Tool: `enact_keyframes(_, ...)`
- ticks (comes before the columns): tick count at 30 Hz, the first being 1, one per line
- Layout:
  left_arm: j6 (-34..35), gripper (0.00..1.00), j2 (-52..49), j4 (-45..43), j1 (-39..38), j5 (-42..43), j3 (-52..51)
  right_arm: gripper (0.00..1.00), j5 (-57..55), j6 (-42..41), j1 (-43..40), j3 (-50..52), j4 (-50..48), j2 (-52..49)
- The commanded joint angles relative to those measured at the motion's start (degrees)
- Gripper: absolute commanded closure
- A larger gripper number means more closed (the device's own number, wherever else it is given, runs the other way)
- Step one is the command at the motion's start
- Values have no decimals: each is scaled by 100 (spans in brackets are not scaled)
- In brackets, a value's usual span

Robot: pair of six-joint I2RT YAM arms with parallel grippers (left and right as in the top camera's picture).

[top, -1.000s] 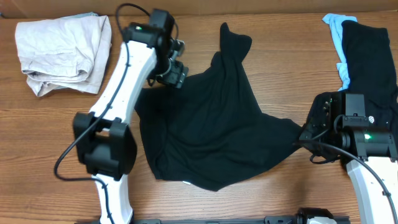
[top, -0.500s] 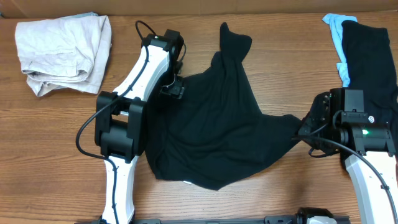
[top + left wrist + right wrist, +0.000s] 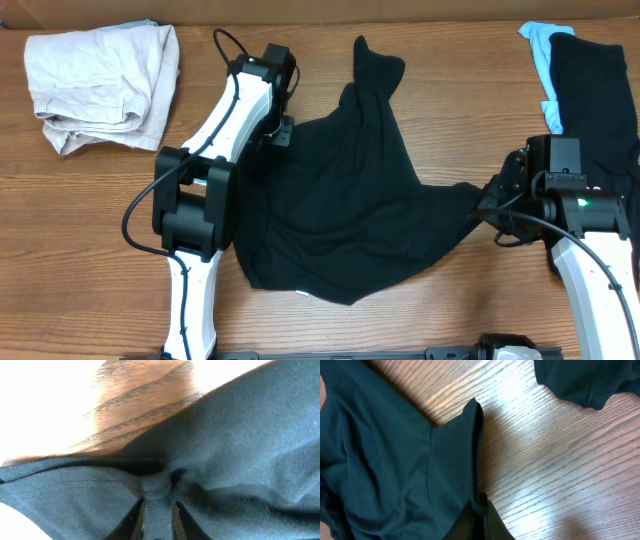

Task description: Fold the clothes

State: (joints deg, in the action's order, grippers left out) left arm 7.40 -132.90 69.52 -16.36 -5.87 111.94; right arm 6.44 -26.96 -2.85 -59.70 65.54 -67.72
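A plain black T-shirt [image 3: 350, 210] lies crumpled in the middle of the wooden table. My left gripper [image 3: 281, 133] sits at the shirt's upper left edge. In the left wrist view the gripper [image 3: 158, 510] is shut on a bunched fold of the dark fabric [image 3: 240, 450]. My right gripper [image 3: 486, 206] is shut on the shirt's right corner. The right wrist view shows that gripper [image 3: 481, 506] pinching the hemmed edge of the shirt [image 3: 380, 460]. A second black shirt with a small white logo [image 3: 590, 90] lies at the far right, over a light-blue piece [image 3: 543, 48].
A pale beige folded garment [image 3: 100, 85] rests at the back left. Bare wood [image 3: 430, 80] shows between the two black shirts. The left arm's white links [image 3: 205, 150] reach across the table left of the shirt. Bare wood runs just below the shirt's hem.
The left gripper moved down onto the shirt's edge and closed on the fabric. The right gripper stayed shut on the corner and shifted slightly up.
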Motion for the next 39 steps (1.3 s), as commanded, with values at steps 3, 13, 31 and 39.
enact_keyframes(3,61,96,-74,-42,177,-186,31,96,-39,37,22,-31,-98,17)
enact_keyframes(13,57,96,-7,826,636,-247,758,96,-42,138,20,-31,-295,17)
enact_keyframes(31,-1665,66,186,2544,833,1683,1967,96,-551,164,-435,-31,-1397,-59)
enact_keyframes(39,-1823,58,186,2542,680,1784,1965,96,245,542,-1694,-31,-1467,-385)
